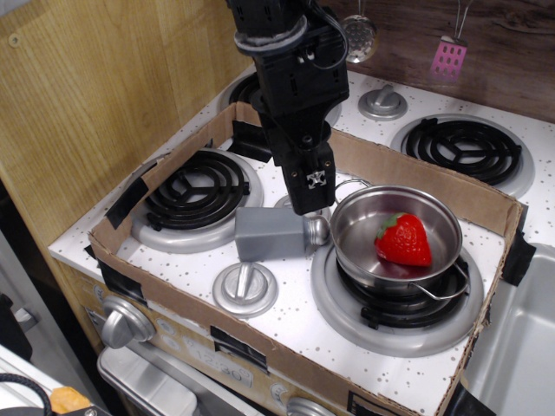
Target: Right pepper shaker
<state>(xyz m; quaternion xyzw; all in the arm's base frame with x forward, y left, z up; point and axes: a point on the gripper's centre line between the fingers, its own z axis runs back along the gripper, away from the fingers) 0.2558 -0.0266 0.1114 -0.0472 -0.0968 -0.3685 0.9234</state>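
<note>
The grey pepper shaker (270, 233) lies on its side on the white stovetop between the two front burners. Its shiny silver cap (317, 230) points right, towards the pot. My black gripper (310, 201) hangs straight down from above. Its tip is just over the cap end of the shaker, touching or nearly touching it. The fingers look like one dark block from this angle, so I cannot tell whether they are open or shut.
A steel pot (397, 236) holding a red strawberry (404, 240) sits on the right front burner, close to the shaker's cap. The left front burner (195, 189), a flat silver knob (245, 289) and a low cardboard wall (173, 299) surround the area.
</note>
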